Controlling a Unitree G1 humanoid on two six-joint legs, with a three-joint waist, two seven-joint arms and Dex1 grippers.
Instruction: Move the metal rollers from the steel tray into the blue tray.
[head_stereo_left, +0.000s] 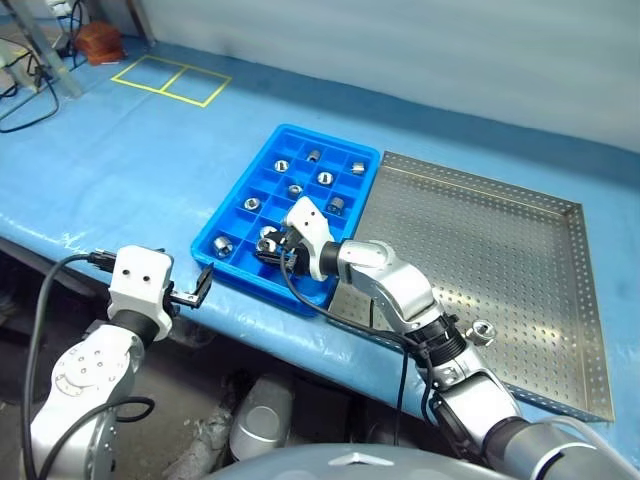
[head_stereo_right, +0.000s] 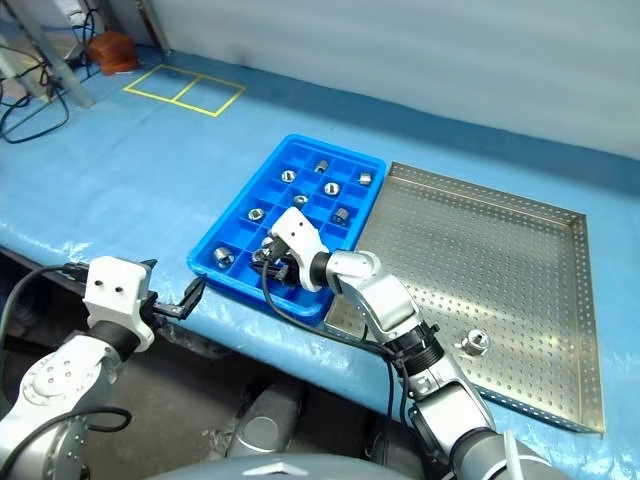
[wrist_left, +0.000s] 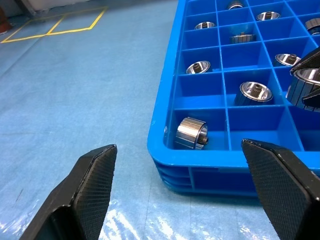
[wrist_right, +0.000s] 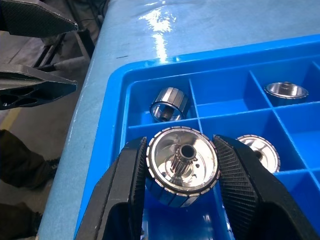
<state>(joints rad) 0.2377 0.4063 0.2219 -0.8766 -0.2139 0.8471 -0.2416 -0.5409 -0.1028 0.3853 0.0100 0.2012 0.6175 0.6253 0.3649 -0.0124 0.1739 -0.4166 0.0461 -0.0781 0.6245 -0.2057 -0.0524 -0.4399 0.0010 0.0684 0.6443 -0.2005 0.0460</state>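
The blue tray (head_stereo_left: 255, 283) lies mid-table with several metal rollers (head_stereo_left: 325, 178) in its compartments. My right gripper (wrist_right: 181, 150) hovers over the tray's near compartments, shut on one metal roller (wrist_right: 182, 167) held by its ribbed sides. Beneath and beside it, a roller (wrist_right: 169, 104) lies in the corner compartment. To the right sits the steel tray (head_stereo_left: 500, 250), with one roller (head_stereo_left: 482, 331) near its front rim. My left gripper (head_stereo_left: 200, 285) stands open and empty at the table's front edge, just off the blue tray's near left corner (wrist_left: 165, 145).
A yellow taped rectangle (head_stereo_left: 170, 80) marks the blue table cover at the far left. Cables and a brown object (head_stereo_left: 98, 42) lie beyond it. The table's front edge runs just under my left gripper.
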